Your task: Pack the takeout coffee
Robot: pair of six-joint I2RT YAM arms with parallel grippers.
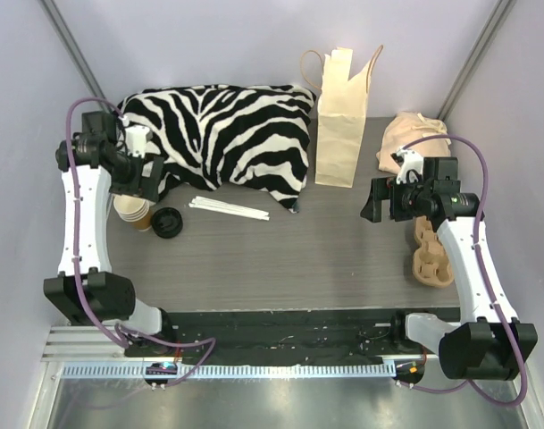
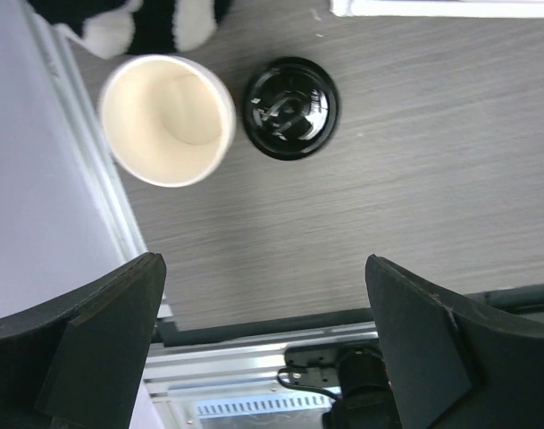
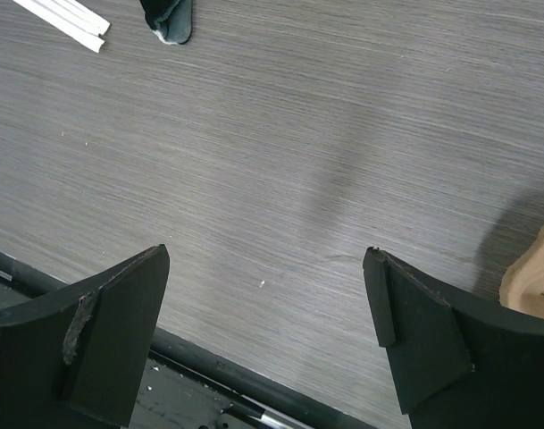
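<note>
The left gripper [image 2: 263, 295] hangs above the table [image 2: 414, 179] with its jaws spread wide and nothing between them. The takeout coffee cup [image 2: 167, 121] stands upright and uncovered ahead of the finger at the left of the wrist view, clear of both fingers. A black lid [image 2: 291, 107] lies just beside the cup, ahead of the gap. The right gripper [image 3: 267, 286] is likewise spread wide and empty, well apart from the cup.

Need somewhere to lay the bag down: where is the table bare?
Bare: the wide front middle, bordered by the black lid, white sticks, paper bag and pulp carrier. Crowded: the left, where takeout coffee cup, lid and zebra cushion cluster.
</note>
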